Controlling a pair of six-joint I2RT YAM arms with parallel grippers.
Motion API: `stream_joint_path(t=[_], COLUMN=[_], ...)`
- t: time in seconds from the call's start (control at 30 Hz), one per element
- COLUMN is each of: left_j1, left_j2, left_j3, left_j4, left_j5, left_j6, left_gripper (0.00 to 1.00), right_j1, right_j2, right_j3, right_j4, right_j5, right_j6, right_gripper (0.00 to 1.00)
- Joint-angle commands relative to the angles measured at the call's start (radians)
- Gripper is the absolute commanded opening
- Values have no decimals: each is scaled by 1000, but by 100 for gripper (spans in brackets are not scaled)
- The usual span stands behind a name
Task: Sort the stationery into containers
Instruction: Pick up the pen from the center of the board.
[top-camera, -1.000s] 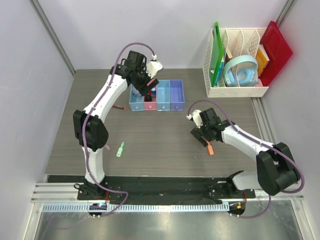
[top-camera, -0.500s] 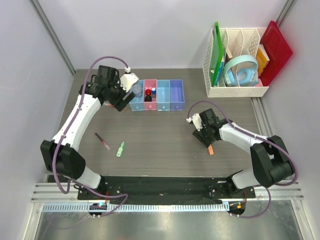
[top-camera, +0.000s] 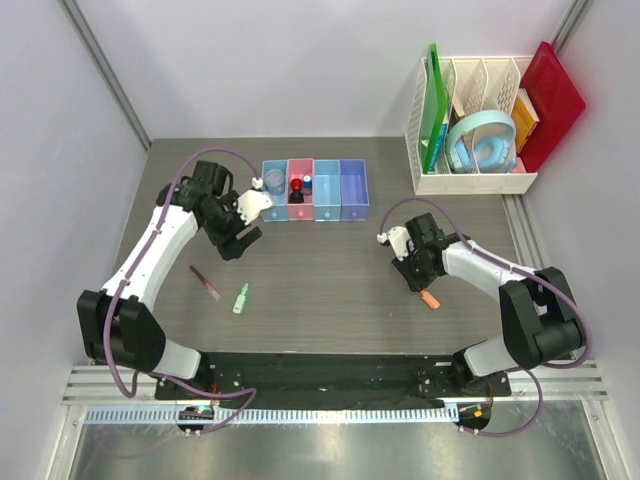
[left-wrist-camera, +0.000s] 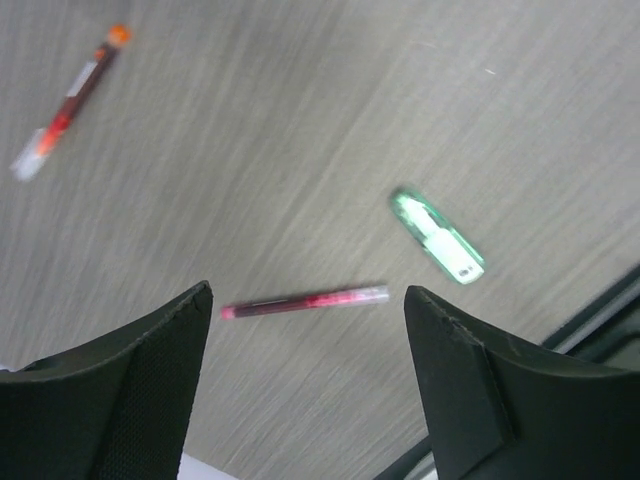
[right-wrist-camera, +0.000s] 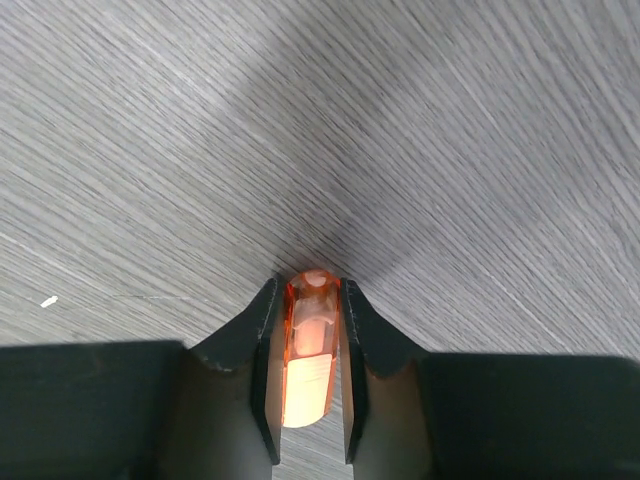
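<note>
- While the left claw (left-wrist-camera: 307, 293) hangs above the desk (top-camera: 320, 260) with its jaws spread wide and nothing gripped, the right claw (right-wrist-camera: 305, 290) is clamped on the orange marker (right-wrist-camera: 308, 350).
- In the right wrist view, the two dark fingers (right-wrist-camera: 262, 330) press against either side of the marker's translucent orange body. Its rounded end pokes out just past the fingertips, close to the wood-grain surface.
- From above, the right claw (top-camera: 413, 272) sits low on the right half of the desk. The orange marker (top-camera: 430, 298) sticks out of it toward the near edge.
- The left claw (top-camera: 238, 240) is on the left half, near the row of bins (top-camera: 326, 195) but apart from it.
- Seen from the left wrist, the dark red pen (left-wrist-camera: 300, 301) lies flat on the desk below the gap between the open jaws, untouched.
- The light green marker (left-wrist-camera: 437, 238) lies near the pen, apart from it.
- Farther off, a slim red-and-orange pen (left-wrist-camera: 70, 100) lies alone on the wood.
- In the overhead view, the dark red pen (top-camera: 205, 283) and the light green marker (top-camera: 241, 298) rest between the left arm and the near edge.
- The leftmost light-blue bin holds the clear round piece (top-camera: 273, 180).
- The pink bin (top-camera: 299, 208) holds the small red ball-like piece (top-camera: 296, 184).
- The tiny blue-capped piece (top-camera: 308, 183) sits by the wall between the pink bin and the next blue one, and I cannot tell which bin it is in.
- The white rack (top-camera: 470, 185) stands at the far right corner.
</note>
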Motion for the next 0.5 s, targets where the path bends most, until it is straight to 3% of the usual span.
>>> stream_joint_path(t=[0.0, 0.17, 0.47], left_j1=[-29, -107, -215], left_j2=[23, 109, 258], left_j3=[37, 20, -25], left_j4=[-111, -172, -132], left_j5=[109, 126, 35], left_j6=[107, 133, 13], left_gripper=[76, 73, 69], right_j1=[-7, -6, -6], right_j2=[62, 55, 94], right_j3=[-14, 35, 188], right_j4=[-76, -67, -59], right_j5=[-20, -2, 41], right_j6=[-11, -6, -20], right_gripper=[19, 16, 17])
